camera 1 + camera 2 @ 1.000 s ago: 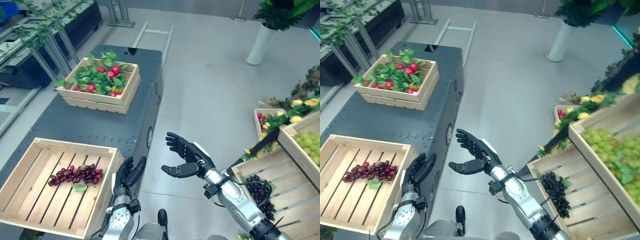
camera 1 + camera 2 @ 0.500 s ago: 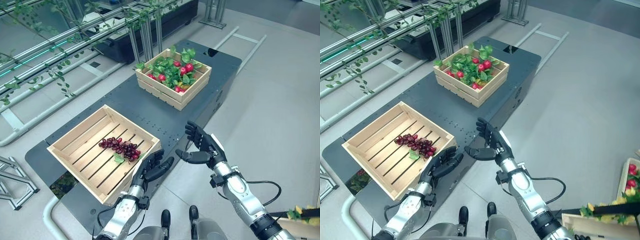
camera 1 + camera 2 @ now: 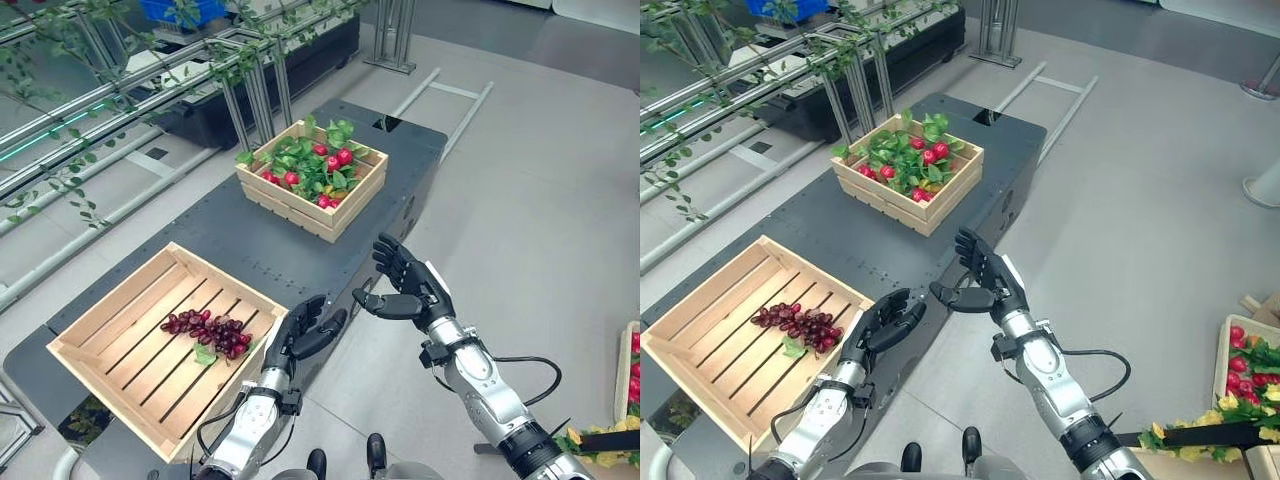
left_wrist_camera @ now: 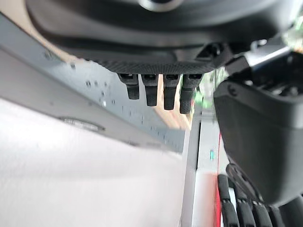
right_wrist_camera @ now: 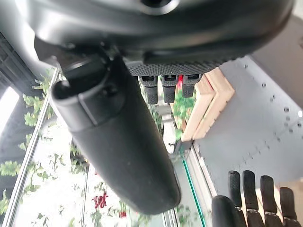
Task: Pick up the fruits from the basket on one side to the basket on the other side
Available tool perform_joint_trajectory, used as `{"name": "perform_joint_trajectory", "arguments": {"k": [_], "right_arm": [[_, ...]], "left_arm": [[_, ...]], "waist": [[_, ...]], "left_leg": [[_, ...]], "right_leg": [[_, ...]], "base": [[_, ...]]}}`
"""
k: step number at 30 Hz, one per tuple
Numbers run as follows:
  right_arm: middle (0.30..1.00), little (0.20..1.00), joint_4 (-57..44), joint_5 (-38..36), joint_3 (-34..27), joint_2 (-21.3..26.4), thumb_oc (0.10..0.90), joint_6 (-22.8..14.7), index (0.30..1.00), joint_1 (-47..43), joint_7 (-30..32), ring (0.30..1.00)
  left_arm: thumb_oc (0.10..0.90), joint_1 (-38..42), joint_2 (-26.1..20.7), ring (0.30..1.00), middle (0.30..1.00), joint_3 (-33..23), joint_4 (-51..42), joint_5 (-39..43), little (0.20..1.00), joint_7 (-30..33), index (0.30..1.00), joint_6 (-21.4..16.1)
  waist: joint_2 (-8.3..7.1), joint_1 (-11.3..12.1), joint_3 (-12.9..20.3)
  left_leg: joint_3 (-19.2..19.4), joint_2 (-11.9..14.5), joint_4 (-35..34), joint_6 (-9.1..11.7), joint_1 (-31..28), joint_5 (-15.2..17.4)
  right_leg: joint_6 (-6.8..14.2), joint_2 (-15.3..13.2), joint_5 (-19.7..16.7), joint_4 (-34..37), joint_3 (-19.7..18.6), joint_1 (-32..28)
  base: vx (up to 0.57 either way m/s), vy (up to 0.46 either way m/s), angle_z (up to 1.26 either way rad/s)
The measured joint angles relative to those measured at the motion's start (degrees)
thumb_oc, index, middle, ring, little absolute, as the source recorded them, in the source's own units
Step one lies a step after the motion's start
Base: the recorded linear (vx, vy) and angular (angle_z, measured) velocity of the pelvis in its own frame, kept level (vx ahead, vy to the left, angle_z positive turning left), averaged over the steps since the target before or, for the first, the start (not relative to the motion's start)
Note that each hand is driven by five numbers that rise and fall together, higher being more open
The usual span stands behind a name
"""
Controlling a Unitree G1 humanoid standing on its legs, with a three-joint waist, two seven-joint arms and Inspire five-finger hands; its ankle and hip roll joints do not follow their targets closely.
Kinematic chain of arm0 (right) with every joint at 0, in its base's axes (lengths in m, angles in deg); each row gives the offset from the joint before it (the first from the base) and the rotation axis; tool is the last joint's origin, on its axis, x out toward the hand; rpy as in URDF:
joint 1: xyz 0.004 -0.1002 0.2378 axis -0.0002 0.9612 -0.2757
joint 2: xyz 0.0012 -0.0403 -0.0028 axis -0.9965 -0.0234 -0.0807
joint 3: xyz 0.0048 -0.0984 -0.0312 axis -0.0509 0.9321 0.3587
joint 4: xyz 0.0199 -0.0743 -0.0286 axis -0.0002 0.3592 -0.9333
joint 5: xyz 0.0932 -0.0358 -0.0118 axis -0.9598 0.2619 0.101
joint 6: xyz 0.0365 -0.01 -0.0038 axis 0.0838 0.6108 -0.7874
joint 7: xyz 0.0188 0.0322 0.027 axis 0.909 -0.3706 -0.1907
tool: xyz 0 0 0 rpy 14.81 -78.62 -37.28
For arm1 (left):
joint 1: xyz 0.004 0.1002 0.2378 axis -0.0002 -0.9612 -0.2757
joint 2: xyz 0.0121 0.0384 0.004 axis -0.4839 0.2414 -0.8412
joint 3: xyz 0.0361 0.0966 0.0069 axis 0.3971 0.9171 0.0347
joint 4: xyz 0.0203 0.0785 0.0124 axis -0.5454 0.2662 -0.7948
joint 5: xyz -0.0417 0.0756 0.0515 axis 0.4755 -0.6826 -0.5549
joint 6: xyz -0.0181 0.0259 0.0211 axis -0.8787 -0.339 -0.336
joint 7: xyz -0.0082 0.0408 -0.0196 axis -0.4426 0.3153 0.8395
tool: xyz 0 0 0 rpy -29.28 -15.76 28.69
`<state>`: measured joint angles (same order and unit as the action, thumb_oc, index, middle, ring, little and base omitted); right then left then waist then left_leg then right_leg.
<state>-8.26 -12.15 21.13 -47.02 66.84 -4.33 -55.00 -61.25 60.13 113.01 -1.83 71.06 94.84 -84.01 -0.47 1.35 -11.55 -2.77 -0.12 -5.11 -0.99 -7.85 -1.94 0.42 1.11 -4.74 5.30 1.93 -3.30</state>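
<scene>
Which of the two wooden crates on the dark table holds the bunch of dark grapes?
The near crate, beside the left hand. Its slatted floor carries the grapes. The far crate is packed with green leaves and red fruit.

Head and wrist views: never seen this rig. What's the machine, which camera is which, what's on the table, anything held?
It's a two-legged humanoid robot with dark fingered hands. The two wide pictures come from a stereo camera on its head, looking down; the two close ones sit on each wrist. On the dark table stand two wooden crates: the near crate holds dark grapes, the far crate red fruit among leaves. The left hand and right hand hover open, holding nothing.
</scene>
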Motion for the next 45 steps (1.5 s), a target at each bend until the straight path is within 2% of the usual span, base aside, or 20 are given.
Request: {"name": "perform_joint_trajectory", "arguments": {"k": [2, 3, 4, 6, 8, 9, 13, 15, 23, 26, 28, 29, 30, 32, 35, 37, 38, 39, 41, 45], "right_arm": [[0.9, 0.9, -0.1, 1.5, -0.1, 1.3, 0.8, 0.0, 0.9, 0.1, 2.1, 0.9], [0.9, 0.9, -0.1, 2.4, -0.5, 3.1, 0.8, 0.0, 0.9, 0.5, 4.6, 0.9], [0.9, 0.9, -0.1, 2.5, -2.1, 4.0, 0.8, 0.0, 0.9, 0.8, 5.8, 0.9], [0.9, 0.9, 0.2, 2.6, -4.5, 4.9, 0.8, 0.0, 0.9, 0.6, 8.0, 0.9], [0.9, 0.9, 0.2, 2.6, -6.2, 3.9, 0.8, -0.6, 0.9, 0.6, 9.3, 0.9], [0.9, 0.9, 0.2, 2.6, -6.2, 3.6, 0.8, -0.8, 0.9, 0.7, 9.6, 0.9], [0.9, 0.9, -0.1, 2.6, -6.4, 2.9, 0.8, -1.9, 0.9, 4.9, 10.2, 0.9], [0.9, 0.9, -0.1, 2.6, -6.5, 1.5, 0.8, -1.9, 0.9, 7.1, 10.2, 0.9], [0.9, 0.9, -0.1, 4.6, -6.5, -0.3, 0.8, -1.9, 0.9, 8.5, 10.6, 0.9], [0.9, 0.9, -0.1, 4.6, -6.5, 0.4, 0.8, -1.9, 0.9, 8.4, 11.2, 0.9], [0.9, 0.9, -0.2, 4.5, -6.6, 0.7, 0.8, -2.2, 0.9, 9.0, 11.3, 0.9], [0.9, 0.9, -0.2, 4.5, -6.6, 0.5, 0.8, -2.3, 0.9, 9.4, 11.3, 0.9], [0.9, 0.9, -0.2, 4.5, -6.6, 0.3, 0.8, -2.3, 0.9, 10.5, 11.2, 0.9], [0.9, 0.9, -0.5, 4.6, -6.7, 0.1, 0.8, -2.4, 0.9, 11.3, 11.2, 0.9], [0.9, 0.9, 1.0, 4.5, -7.4, -0.3, 0.8, -2.6, 0.9, 10.4, 11.2, 0.9], [0.9, 0.9, 1.1, 4.5, -7.6, 0.0, 0.8, -2.6, 0.9, 9.7, 11.2, 0.9], [0.9, 0.9, 1.4, 4.5, -7.7, 0.0, 0.8, -2.6, 0.9, 9.4, 11.1, 0.9], [0.9, 0.9, 1.9, 4.4, -8.1, 0.2, 0.8, -2.6, 0.9, 9.2, 11.0, 0.9], [0.9, 0.9, 2.3, 4.5, -8.1, 1.5, 0.8, -2.6, 0.9, 8.8, 11.0, 0.9], [0.9, 0.9, 1.7, 4.4, -9.3, 4.3, 0.8, -3.1, 0.9, 3.7, 10.6, 0.9]], "left_arm": [[0.8, 1.9, 0.3, 0.9, 0.9, 0.2, 0.7, 0.0, 0.9, -0.4, 0.9, 0.0], [0.8, 5.1, 1.2, 0.9, 0.9, 0.8, 2.1, 0.0, 0.9, -1.4, 0.9, 0.1], [0.8, 7.8, 1.9, 0.9, 0.9, 1.6, 2.2, 0.0, 0.9, -1.7, 0.9, 0.0], [0.8, 8.8, 2.5, 0.9, 0.9, 3.2, 0.5, -1.5, 0.9, -0.9, 0.9, -0.5], [0.8, 8.9, 2.4, 0.9, 0.9, 3.9, 0.3, -5.1, 0.9, 0.1, 0.9, -0.8], [0.8, 8.8, 1.8, 0.9, 0.9, 4.1, 0.1, -6.3, 0.9, 0.4, 0.9, -0.8], [0.8, 8.4, -1.9, 0.9, 0.9, 4.3, -1.9, -10.7, 0.9, 2.4, 0.9, -0.7], [0.8, 6.6, -2.6, 0.9, 0.9, 1.4, -3.6, -11.9, 0.9, 3.6, 0.9, -0.8], [0.8, 4.9, -5.5, 0.9, 0.9, -3.7, -8.8, -17.7, 0.9, 6.9, 0.9, -1.0], [0.8, 5.2, -5.9, 0.9, 0.9, -3.3, -8.9, -19.6, 0.9, 7.5, 0.9, -1.2], [0.8, 5.7, -7.3, 0.9, 0.9, -3.4, -8.9, -21.6, 0.9, 7.8, 0.9, -1.6], [0.8, 5.8, -7.9, 0.9, 0.9, -3.5, -9.0, -22.0, 0.9, 7.8, 0.9, -1.6], [0.8, 5.8, -9.0, 0.9, 0.9, -3.9, -9.0, -22.6, 0.9, 8.0, 0.9, -1.6], [0.8, 7.1, -10.9, 0.9, 0.9, -4.6, -9.5, -24.0, 0.9, 9.8, 0.9, -1.6], [0.8, 10.0, -11.6, 0.9, 0.9, -4.9, -9.5, -25.0, 0.9, 13.0, 0.9, -1.5], [0.8, 8.7, -10.9, 0.9, 0.9, -6.4, -10.7, -27.1, 0.9, 14.4, 0.9, -1.1], [0.8, 8.0, -11.0, 0.9, 0.9, -7.8, -11.6, -28.9, 0.9, 14.6, 0.9, -1.2], [0.8, 9.1, -11.6, 0.9, 0.9, -8.2, -11.7, -31.2, 0.9, 15.5, 0.9, -1.2], [0.8, 9.7, -12.3, 0.9, 0.9, -8.3, -11.7, -33.5, 0.9, 16.9, 0.9, -1.4], [0.8, 12.5, -16.0, 0.9, 0.9, -7.1, -8.1, -40.0, 0.9, 19.5, 0.9, -2.6]], "waist": [[0.05, -1.0, 0.1], [-0.96, -1.7, 0.4], [-1.3, -3.5, 0.4], [0.3, -3.4, 0.7], [2.24, -3.5, 0.7], [2.19, -3.2, 0.6], [1.16, -3.4, 0.6], [1.09, -3.1, 0.5], [0.07, -0.5, 0.4], [1.17, -1.1, -0.7], [0.32, -2.8, -2.8], [-0.25, -3.2, -3.4], [-0.95, -3.6, -3.8], [-1.82, -3.8, -4.0], [-2.95, -4.0, -3.5], [-0.65, -3.6, -4.6], [-0.34, -2.9, -5.2], [-2.13, -2.9, -6.4], [-3.39, -1.1, -7.1], [0.02, -2.9, -8.6]], "left_leg": [[9.1, 2.5, 0.3, 0.9, 2.7, 2.1], [18.6, 3.7, 1.0, 2.5, 3.7, 4.4], [23.0, 4.8, 5.4, 2.8, 7.1, 4.8], [22.9, 6.0, 1.8, 3.7, 5.2, 4.0], [19.1, 6.2, -0.4, 3.4, 2.2, 0.7], [18.3, 5.8, 0.0, 3.5, 2.0, -0.6], [17.8, 3.6, 0.0, 1.7, 1.8, -0.2], [17.2, 3.0, 0.0, 1.2, 1.1, 0.1], [16.2, 2.3, -0.4, 0.8, 0.6, 0.4], [14.0, 2.9, -0.4, -0.3, 0.9, 0.5], [13.0, 2.4, -0.1, -1.8, -0.6, 0.0], [12.7, 2.0, 0.0, -2.0, -0.9, 0.0], [12.2, 1.4, 0.0, -1.9, -0.9, 0.1], [10.6, 1.2, -0.4, -1.9, 1.7, 0.1], [9.0, -0.5, 0.0, -1.5, 4.3, -1.4], [9.2, 0.4, 0.2, -0.6, 3.0, -1.2], [9.6, 0.9, 2.9, 0.3, 3.6, -0.5], [9.3, 0.5, 14.4, 2.2, 8.7, 2.2], [9.2, 1.4, 22.3, 2.0, 12.9, 4.4], [9.3, 5.2, 9.5, 2.8, 7.6, 1.8]], "right_leg": [[-0.4, -1.2, -0.1, -0.3, 5.2, 0.0], [-0.6, -3.8, 0.8, -0.3, 10.0, 0.8], [0.1, -5.3, 1.1, -0.2, 14.0, 1.1], [0.8, -5.3, 0.7, -0.3, 15.9, 1.8], [1.7, -4.2, 0.4, -0.3, 15.4, 1.8], [2.1, -4.3, 0.1, -0.3, 15.1, 1.9], [3.8, -6.4, -0.3, -0.2, 15.2, 1.5], [4.3, -7.1, 0.0, -0.2, 15.6, 0.5], [4.9, -7.7, 0.3, -1.1, 16.3, -0.1], [5.5, -9.2, 2.5, -13.7, 15.9, 5.6], [5.9, -12.1, 3.7, -28.5, 14.7, 12.2], [5.7, -12.6, 3.9, -30.6, 13.8, 13.2], [5.5, -12.1, 4.0, -29.8, 11.9, 14.1], [5.6, -8.3, 4.1, -18.8, 5.4, 13.6], [5.6, -6.7, 3.5, -10.2, 4.4, 10.7], [3.9, -5.6, 1.3, -6.5, 5.0, 7.1], [2.9, -4.9, 1.5, -5.4, 5.9, 5.6], [2.1, -6.2, 1.7, -5.4, 6.2, 4.5], [1.2, -6.1, 2.0, -5.1, 6.2, 3.0], [0.8, -2.3, 3.9, -6.3, 5.8, 1.8]], "base": [[-0.11, 0.096, 1.14], [-0.12, 0.172, 2.09], [-0.1, 0.18, 2.16], [-0.05, 0.167, 1.1], [-0.03, 0.128, 0.1], [0.03, 0.101, -0.18], [0.05, 0.12, 0.05], [0.06, 0.143, 0.12], [0.01, 0.157, 0.05], [-0.02, 0.06, 0.03], [0.05, -0.119, 0.19], [0.08, -0.259, 0.2], [0.07, -0.28, 0.28], [0.07, -0.223, 0.51], [0.13, -0.146, 0.63], [0.14, -0.16, 0.39], [0.0, -0.104, 0.42], [-0.06, -0.01, 0.37], [0.08, 0.139, 0.07], [0.12, 0.153, -0.18]]}}
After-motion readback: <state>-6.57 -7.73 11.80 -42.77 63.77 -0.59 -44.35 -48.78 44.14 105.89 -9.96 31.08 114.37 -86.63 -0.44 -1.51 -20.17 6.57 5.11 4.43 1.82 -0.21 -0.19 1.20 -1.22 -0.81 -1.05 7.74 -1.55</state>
